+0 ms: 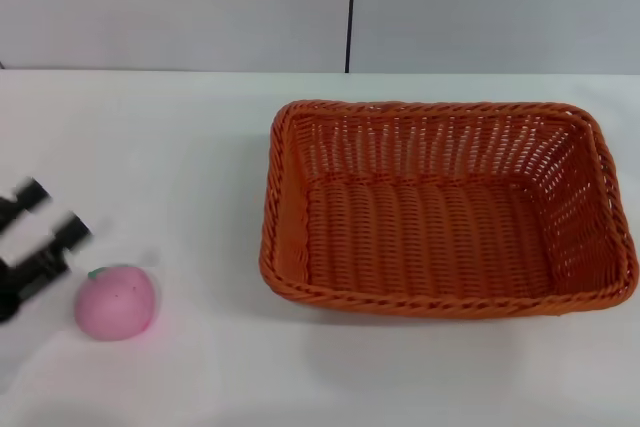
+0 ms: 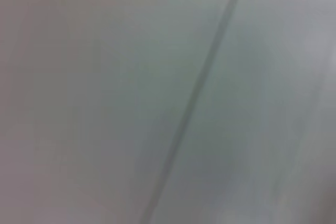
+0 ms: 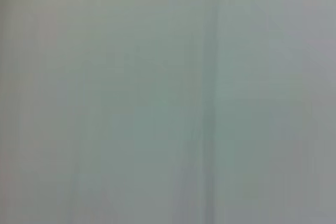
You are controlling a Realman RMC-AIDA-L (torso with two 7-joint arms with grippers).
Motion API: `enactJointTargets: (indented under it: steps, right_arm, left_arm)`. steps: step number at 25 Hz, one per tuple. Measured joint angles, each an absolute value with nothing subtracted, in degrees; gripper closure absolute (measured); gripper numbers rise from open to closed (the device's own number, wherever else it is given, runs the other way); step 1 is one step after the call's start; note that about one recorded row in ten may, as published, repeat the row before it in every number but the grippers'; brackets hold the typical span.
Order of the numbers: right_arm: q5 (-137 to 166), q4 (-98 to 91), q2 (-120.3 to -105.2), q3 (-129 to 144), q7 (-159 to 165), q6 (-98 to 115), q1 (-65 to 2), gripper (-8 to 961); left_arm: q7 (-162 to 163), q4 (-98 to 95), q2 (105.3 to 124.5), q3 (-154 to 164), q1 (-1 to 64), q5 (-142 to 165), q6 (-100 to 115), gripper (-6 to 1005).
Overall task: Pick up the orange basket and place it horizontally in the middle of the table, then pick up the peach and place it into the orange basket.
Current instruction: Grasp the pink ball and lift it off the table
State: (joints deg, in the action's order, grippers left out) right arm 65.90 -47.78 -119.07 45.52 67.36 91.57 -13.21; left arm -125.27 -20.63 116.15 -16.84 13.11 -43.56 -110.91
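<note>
The orange basket lies lengthwise on the white table, right of centre in the head view, with nothing inside it. Near the front left sits the pink peach, its green leaf on top. My left gripper comes in from the left edge, just beside and behind the peach, not touching it. It is open, its two black fingertips apart with nothing between them. My right gripper is out of view. Neither wrist view shows any of these things.
A pale wall with a dark vertical seam stands behind the table. Both wrist views show only a blurred grey surface with a dark line.
</note>
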Motion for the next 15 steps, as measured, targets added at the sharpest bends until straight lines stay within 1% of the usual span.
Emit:
enactJointTargets:
  steps: [1, 2, 6, 15]
  right_arm:
    - [61.76, -43.17, -119.09, 44.89, 65.26, 94.14, -11.38, 409]
    - [61.76, -43.17, -119.09, 44.89, 65.26, 94.14, -11.38, 409]
    - [59.44, -35.93, -119.09, 43.45, 63.74, 96.93, -9.52, 409]
    - [58.91, -30.25, -119.09, 43.06, 62.21, 98.29, -10.42, 409]
  left_arm:
    - [-124.03, -23.66, 116.56, -11.76, 13.41, -43.57, -110.80, 172]
    - [-124.03, -23.66, 116.56, -11.76, 13.41, -43.57, -110.80, 172]
    - [-123.90, -28.08, 117.54, -3.92, 13.33, -43.54, -110.31, 172]
    - [-128.81, -30.15, 118.11, -0.51, 12.33, -44.09, -106.63, 172]
